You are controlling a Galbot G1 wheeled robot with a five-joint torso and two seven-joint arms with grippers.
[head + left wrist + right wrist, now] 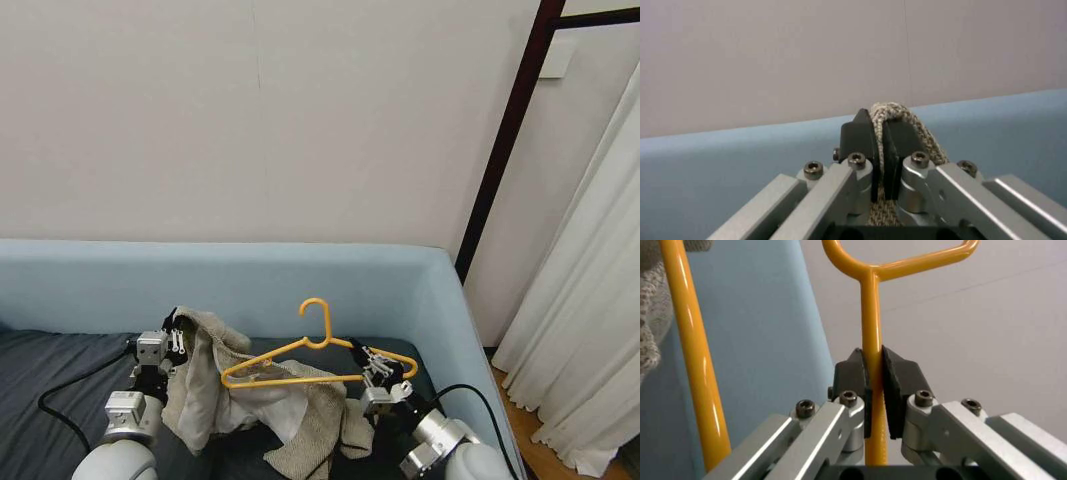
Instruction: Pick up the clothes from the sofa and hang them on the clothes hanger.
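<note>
Two pairs of fingers are clamped. L side: the fingers (pixel 857 137) of the left gripper (pixel 173 335) are pinched on a fold of the beige knit cloth (pixel 215 385), held up in front of the sofa (pixel 300 275) backrest. R side: the fingers of the right gripper (pixel 378 362) are pinched on a bar of the yellow hanger (pixel 290 381) just right of its hook. The hanger's left end is seen against the cloth, whose lower part is bunched on the dark seat (pixel 60 370).

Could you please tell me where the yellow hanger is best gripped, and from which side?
Probably the bare right shoulder of the yellow hanger, approached from the robot's right: the thin rod suits a pinch, and the knit garment crowds its left part. The right gripper is shut on it there, near the hook; the left gripper pinches the garment.
</note>
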